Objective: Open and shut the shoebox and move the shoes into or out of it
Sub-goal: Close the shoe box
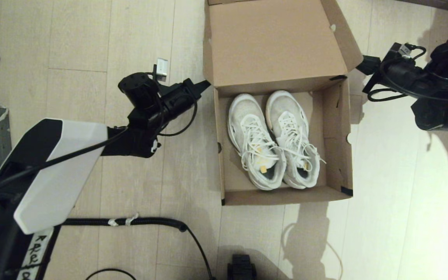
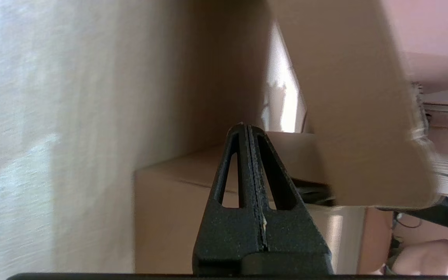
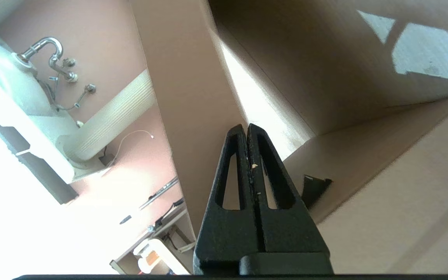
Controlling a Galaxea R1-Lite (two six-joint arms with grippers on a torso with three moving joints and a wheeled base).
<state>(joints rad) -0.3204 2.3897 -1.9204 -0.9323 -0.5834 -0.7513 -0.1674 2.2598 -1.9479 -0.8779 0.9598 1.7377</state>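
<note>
Both shoes point(image 1: 273, 140) (head view only) lie inside the shoebox point(image 1: 336, 128).

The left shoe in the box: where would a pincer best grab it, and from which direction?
Probably the heel collar of the left shoe, coming straight down from above. The shoes lie side by side, touching, with the shoebox walls around them, so only the top is free.
</note>
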